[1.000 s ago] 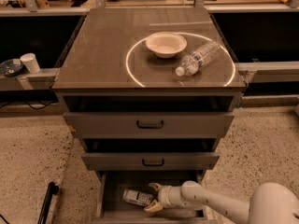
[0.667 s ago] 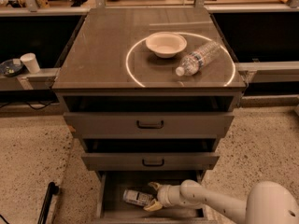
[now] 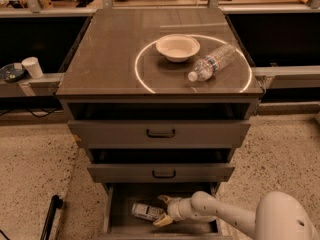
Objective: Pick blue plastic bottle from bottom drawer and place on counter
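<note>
The blue plastic bottle lies on its side on the floor of the open bottom drawer, its length running left to right. My gripper is down inside this drawer at the bottle's right end. It is open, with one finger behind the bottle and the other in front of it. My white arm reaches in from the lower right. The counter with its thin white circle is above, at the top of the cabinet.
On the counter a white bowl and a clear water bottle lie inside the circle. The two upper drawers with black handles stick out slightly above the bottom one. A paper cup stands on the left ledge. A black pole lies on the floor at left.
</note>
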Tool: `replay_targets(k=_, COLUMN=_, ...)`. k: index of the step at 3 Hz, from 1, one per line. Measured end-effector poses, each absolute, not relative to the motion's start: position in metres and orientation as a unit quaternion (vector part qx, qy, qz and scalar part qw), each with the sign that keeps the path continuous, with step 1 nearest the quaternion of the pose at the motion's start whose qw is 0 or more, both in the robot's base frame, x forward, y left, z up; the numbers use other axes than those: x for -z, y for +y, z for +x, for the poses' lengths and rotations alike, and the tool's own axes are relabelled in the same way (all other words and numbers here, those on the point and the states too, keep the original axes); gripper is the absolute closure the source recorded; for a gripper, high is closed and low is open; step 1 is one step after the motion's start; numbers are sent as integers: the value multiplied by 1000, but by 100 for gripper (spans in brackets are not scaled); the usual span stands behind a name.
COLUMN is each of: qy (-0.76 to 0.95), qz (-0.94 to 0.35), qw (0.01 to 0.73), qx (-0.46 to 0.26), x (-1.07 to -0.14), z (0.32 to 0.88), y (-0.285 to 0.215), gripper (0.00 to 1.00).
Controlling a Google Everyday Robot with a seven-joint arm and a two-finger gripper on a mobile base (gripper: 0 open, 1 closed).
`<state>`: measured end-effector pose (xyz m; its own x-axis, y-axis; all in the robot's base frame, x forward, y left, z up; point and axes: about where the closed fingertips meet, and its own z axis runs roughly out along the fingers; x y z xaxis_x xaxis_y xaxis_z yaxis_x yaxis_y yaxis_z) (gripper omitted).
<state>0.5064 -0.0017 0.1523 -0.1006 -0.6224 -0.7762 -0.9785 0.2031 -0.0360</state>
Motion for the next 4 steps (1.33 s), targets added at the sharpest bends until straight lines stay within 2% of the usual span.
replay_targets(k=2, qy=713, qz=-576, qw=309, qx=-256, x=-119, z=500, y=-7, gripper=47)
replay_targets(k=3, qy=713, qz=-576, qw=309, qx=-256, x=-119, z=500, y=-7, gripper=66)
replay_targets(k=4, qy=687, qz=-586, qw=341, qx=-261, x=-154, z=497, y=-1, gripper=90)
